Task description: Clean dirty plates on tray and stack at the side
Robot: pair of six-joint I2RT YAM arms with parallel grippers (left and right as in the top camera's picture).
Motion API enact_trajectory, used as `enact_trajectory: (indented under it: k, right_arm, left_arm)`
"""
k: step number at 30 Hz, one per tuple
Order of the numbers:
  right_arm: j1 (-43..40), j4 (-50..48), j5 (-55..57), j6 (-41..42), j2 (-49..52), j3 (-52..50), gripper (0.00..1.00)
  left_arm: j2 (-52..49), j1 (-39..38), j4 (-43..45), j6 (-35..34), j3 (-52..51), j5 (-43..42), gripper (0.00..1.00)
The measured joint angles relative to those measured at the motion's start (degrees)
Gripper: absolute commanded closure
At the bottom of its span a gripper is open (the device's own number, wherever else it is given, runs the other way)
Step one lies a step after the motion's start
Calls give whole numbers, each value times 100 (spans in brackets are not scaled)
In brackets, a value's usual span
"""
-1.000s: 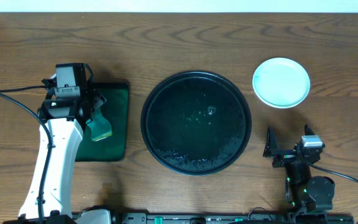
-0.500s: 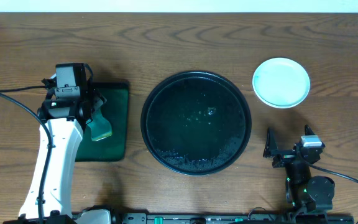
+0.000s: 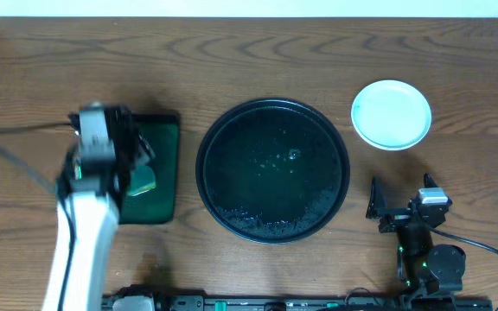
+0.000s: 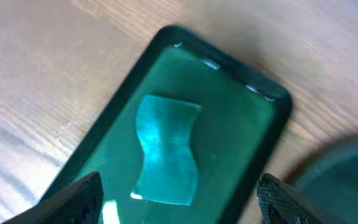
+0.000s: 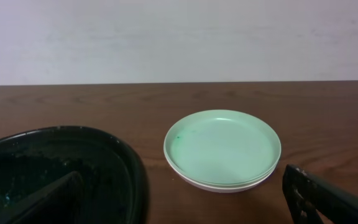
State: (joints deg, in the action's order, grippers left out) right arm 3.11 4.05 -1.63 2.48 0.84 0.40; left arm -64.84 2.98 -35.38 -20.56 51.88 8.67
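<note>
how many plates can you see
1 plate in plain view, on the table right of the tray; none on the tray. Its layered rim in the right wrist view hints at more stacked underneath, hidden.

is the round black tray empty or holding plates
Empty of plates: the round black tray shows only speckles; the plates sit stacked beside it.

Table [image 3: 258, 52] I work on: brown wood grain, matt. Tray [image 3: 249, 164] centre frame: glossy black, speckled. Plates [image 3: 392, 114] upper right: smooth pale mint, slight sheen.
</note>
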Motion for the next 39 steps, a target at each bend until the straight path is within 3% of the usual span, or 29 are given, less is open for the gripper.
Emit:
enact_trajectory:
  k: [8, 16, 23, 32, 39]
  right_arm:
    - [0, -4, 13, -2, 11, 0, 1]
    - [0, -7, 13, -2, 13, 0, 1]
    - [0, -4, 15, -2, 13, 0, 1]
    - [0, -4, 15, -2, 13, 0, 1]
    - [0, -4, 15, -2, 15, 0, 1]
  left_arm:
    - [3683, -90, 455, 378, -2264, -114, 20]
    - [5547, -90, 1333, 625, -3368, -168, 20]
    - [6349, -90, 2251, 616, -4135, -192, 20]
    - [6426, -90, 3449, 363, -4837, -210, 20]
    - [6426, -96, 3519, 549, -5104, -476, 20]
